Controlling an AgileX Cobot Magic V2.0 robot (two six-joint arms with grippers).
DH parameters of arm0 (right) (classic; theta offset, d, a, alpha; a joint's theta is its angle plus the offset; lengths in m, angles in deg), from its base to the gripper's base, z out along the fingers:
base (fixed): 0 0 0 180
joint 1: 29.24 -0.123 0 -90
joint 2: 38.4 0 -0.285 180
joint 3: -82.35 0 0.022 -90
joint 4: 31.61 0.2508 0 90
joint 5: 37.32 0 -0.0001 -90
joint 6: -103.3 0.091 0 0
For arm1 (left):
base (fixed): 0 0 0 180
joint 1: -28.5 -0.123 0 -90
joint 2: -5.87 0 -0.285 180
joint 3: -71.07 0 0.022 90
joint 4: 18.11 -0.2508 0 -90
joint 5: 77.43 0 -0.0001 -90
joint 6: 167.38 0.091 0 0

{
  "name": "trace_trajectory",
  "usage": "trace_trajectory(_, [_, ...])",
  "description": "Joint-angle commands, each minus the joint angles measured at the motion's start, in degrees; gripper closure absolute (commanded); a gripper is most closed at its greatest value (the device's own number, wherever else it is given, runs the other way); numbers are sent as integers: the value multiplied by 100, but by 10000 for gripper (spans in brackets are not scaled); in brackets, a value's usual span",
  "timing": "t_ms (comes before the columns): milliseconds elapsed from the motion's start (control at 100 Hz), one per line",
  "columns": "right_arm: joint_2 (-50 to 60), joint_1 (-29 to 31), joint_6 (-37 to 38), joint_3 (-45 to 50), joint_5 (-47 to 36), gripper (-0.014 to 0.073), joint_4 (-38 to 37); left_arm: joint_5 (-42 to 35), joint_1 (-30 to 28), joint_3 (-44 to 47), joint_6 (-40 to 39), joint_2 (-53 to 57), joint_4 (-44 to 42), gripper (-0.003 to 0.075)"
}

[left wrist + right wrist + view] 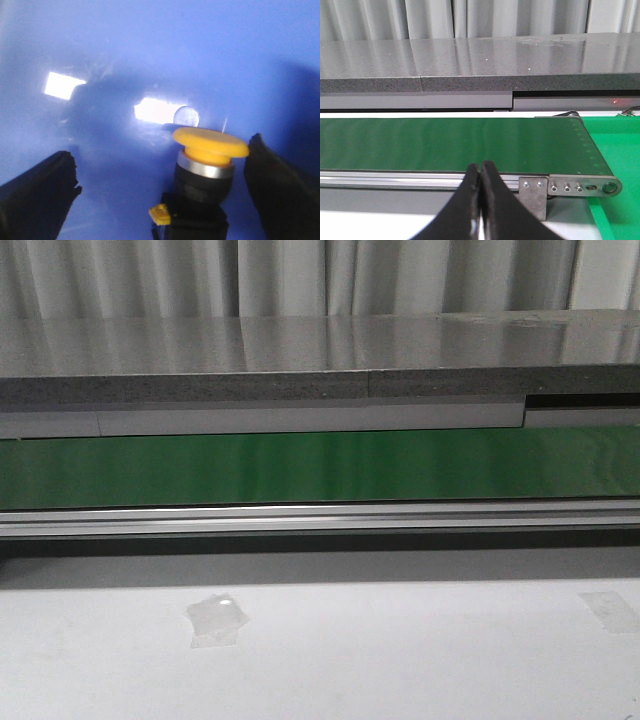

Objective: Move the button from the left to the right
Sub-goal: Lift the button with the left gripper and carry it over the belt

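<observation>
Left gripper [165,200] fingers stood apart around the button [205,172], which sat upright on a blue surface, much nearer one finger [280,195]. Closing off-centre could tip or shove it. Right gripper [481,200] fingers together, idle over the conveyor [450,142].

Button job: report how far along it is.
Done: nothing visible yet. In hand: the left gripper is open around the button, which stands upright on a blue surface. Left: grasp it and carry it right. The right gripper is shut and empty by the green belt.
</observation>
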Motion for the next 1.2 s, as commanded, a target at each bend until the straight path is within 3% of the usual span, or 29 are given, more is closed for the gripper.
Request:
trace_trajectory(0, [99,-9,0,-89,-477,662,-84,10,31,-160,-75,190,49,83])
trace_trajectory(240, [99,-9,0,-89,-477,662,-84,20,69,-160,-73,125,40,194])
trace_trajectory(360, [99,-9,0,-89,-477,662,-84,20,69,-160,-73,125,40,327])
trace_trajectory(530, [99,-9,0,-89,-477,662,-84,54,69,-160,-73,125,40,574])
trace_trajectory(620, [99,-9,0,-89,-477,662,-84,90,69,-160,-73,125,40,650])
trace_trajectory(1190, [99,-9,0,-89,-477,662,-84,865,69,-861,-73,799,13,659])
